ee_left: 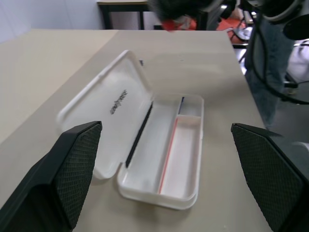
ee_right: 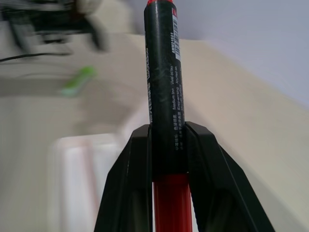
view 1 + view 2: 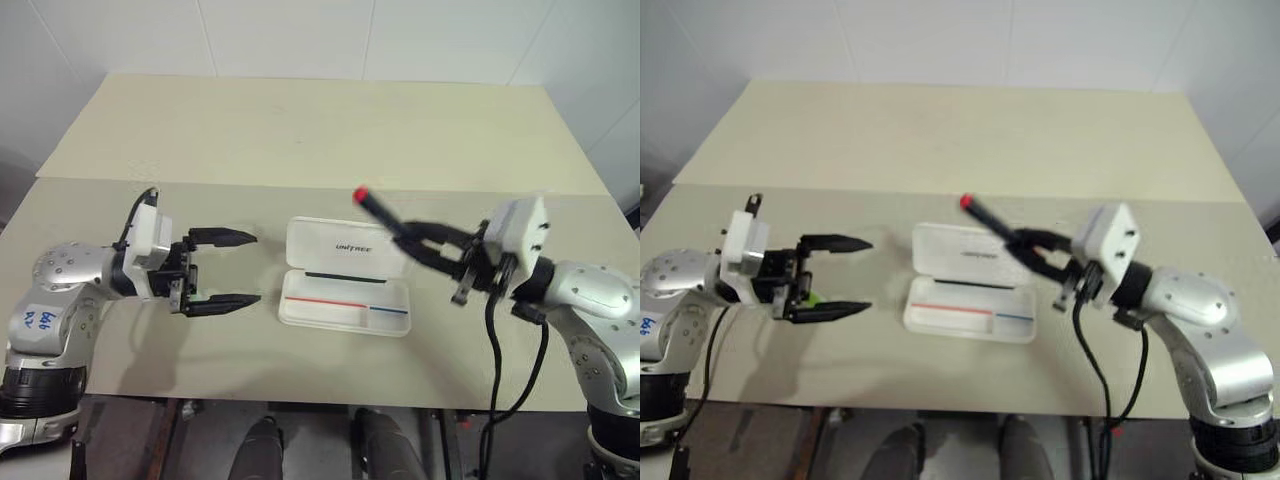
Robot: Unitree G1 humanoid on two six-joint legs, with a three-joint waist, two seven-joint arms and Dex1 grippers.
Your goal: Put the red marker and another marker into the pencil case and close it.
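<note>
Item one: the white hard-plastic hinged pencil case (image 3: 345, 285) is lying open on the beige tabletop (image 3: 300, 130), its lid marked "UNITREE" folded back flat and its tray carrying thin red, blue and black lines; it is sitting between the two sets of fingertips, touching neither.

Item two: the thick red marker with the black barrel section (image 2: 164, 96) is being clamped between the two black fingers of the right gripper (image 3: 425, 243), which are closing tightly on it. It is projecting beyond the fingertips, its red end (image 3: 359, 195) hanging in the air over the far edge of the lid.

Item three: the short light-green marker (image 3: 812, 297) is lying on the table just behind the bases of the left gripper's fingers.

Item four: the left gripper (image 3: 240, 268) is standing wide apart and holding nothing, its fingertips pointing at the case.
</note>
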